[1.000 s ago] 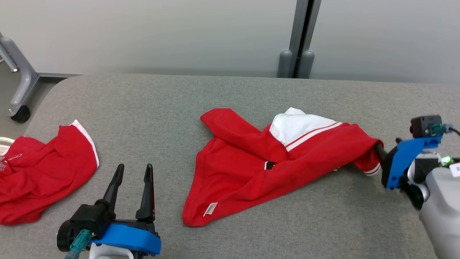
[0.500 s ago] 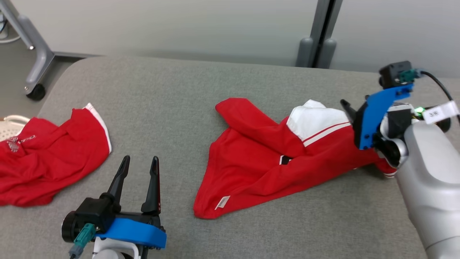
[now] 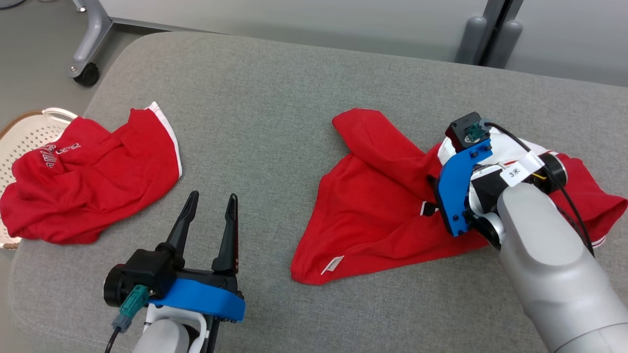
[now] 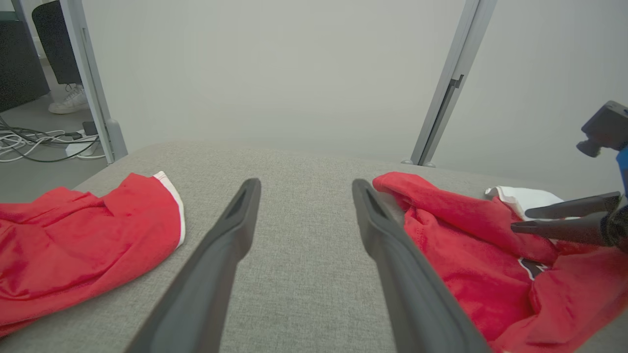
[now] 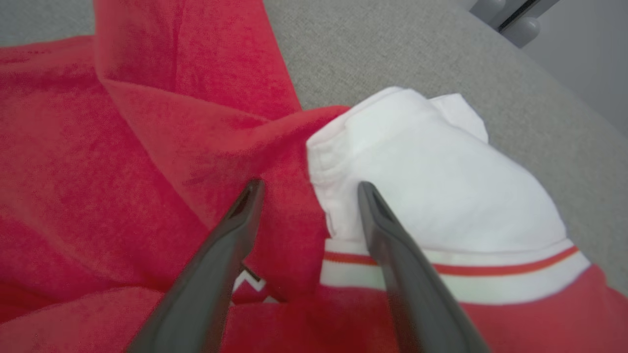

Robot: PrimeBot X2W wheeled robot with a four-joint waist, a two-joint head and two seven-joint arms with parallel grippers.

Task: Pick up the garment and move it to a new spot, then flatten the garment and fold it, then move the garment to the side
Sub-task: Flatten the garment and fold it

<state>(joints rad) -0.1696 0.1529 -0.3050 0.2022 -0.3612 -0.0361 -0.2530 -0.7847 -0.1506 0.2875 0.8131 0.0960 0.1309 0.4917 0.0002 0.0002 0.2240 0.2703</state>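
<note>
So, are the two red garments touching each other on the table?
Apart. In the head view a broad stretch of bare grey table lies between the left garment and the right garment.

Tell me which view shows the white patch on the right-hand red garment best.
Right wrist view: the white patch sits close up, nearly whole, striped edge included, at the tips of the open right tool. In the head view the right arm hides most of it. The left wrist view catches a small corner far off.

Soft red cloth garment point(image 3: 373, 215) – on rough grey woven table point(image 3: 274, 98).
</note>
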